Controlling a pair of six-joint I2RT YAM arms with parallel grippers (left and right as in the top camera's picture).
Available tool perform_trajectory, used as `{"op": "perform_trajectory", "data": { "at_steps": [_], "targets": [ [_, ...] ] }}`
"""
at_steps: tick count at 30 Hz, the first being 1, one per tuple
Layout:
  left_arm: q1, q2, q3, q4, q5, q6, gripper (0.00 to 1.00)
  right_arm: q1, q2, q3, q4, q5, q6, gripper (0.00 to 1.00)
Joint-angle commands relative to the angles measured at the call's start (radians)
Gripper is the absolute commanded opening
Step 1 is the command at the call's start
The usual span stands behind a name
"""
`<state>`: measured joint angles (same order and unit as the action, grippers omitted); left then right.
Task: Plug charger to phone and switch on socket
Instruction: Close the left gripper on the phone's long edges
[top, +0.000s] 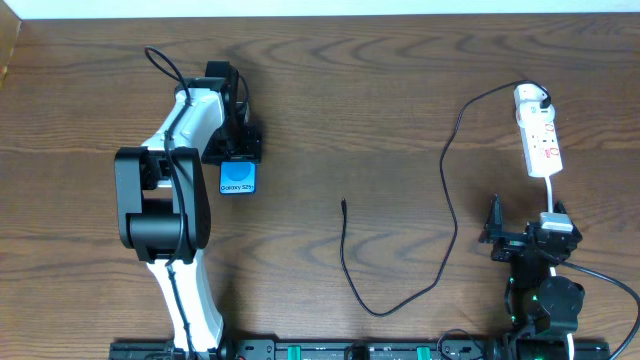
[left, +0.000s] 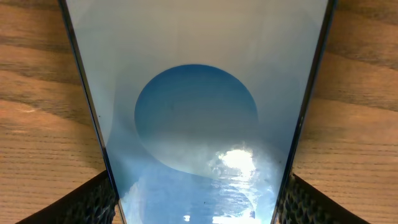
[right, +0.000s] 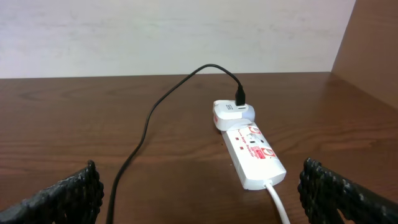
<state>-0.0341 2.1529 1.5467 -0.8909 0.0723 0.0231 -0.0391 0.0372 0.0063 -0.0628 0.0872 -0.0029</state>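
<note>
The phone (top: 238, 180), with its bright blue screen, lies at the left of the table under my left gripper (top: 236, 150). In the left wrist view the phone (left: 196, 112) fills the space between the two fingers of the left gripper (left: 196, 202), which press on its black side edges. The charger cable (top: 447, 215) loops across the table from its free tip (top: 343, 204) to the white plug (top: 533, 97) in the socket (top: 542, 143). My right gripper (top: 522, 240) is open and empty just in front of the socket (right: 255, 155), with the cable (right: 146, 130) to the left.
The socket's white cord (top: 551, 195) runs toward the right arm and under the right gripper (right: 199, 190). A pale wall stands behind the table's far edge (right: 186, 76).
</note>
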Motion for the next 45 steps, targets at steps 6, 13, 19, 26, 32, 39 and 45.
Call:
{"op": "perform_trajectory", "data": {
  "at_steps": [6,13,19,26,32,39,45],
  "targets": [
    [0.002,0.013,-0.019,0.0,-0.006,0.003,0.08,-0.003,-0.003,-0.001,-0.002,0.011,0.017,0.99],
    [0.002,0.013,-0.019,0.0,-0.006,0.003,0.08,-0.003,-0.003,-0.001,-0.002,0.011,0.017,0.99],
    [0.002,0.013,-0.019,0.0,-0.006,0.003,0.08,-0.003,-0.003,-0.001,-0.002,0.011,0.017,0.99],
    [0.002,0.011,-0.017,0.0,-0.006,0.003,0.08,-0.003,-0.003,-0.001,-0.002,0.011,0.017,0.99],
    [0.002,0.004,-0.011,0.0,-0.006,0.003,0.08,-0.003,-0.003,-0.001,-0.002,0.011,0.017,0.99],
    [0.002,-0.02,-0.009,0.0,-0.006,0.003,0.07,-0.003,-0.003,-0.001,-0.002,0.011,0.017,0.99],
    [0.002,-0.054,-0.009,0.0,-0.006,0.003,0.07,-0.003,-0.003,-0.001,-0.002,0.011,0.017,0.99]
  ]
}}
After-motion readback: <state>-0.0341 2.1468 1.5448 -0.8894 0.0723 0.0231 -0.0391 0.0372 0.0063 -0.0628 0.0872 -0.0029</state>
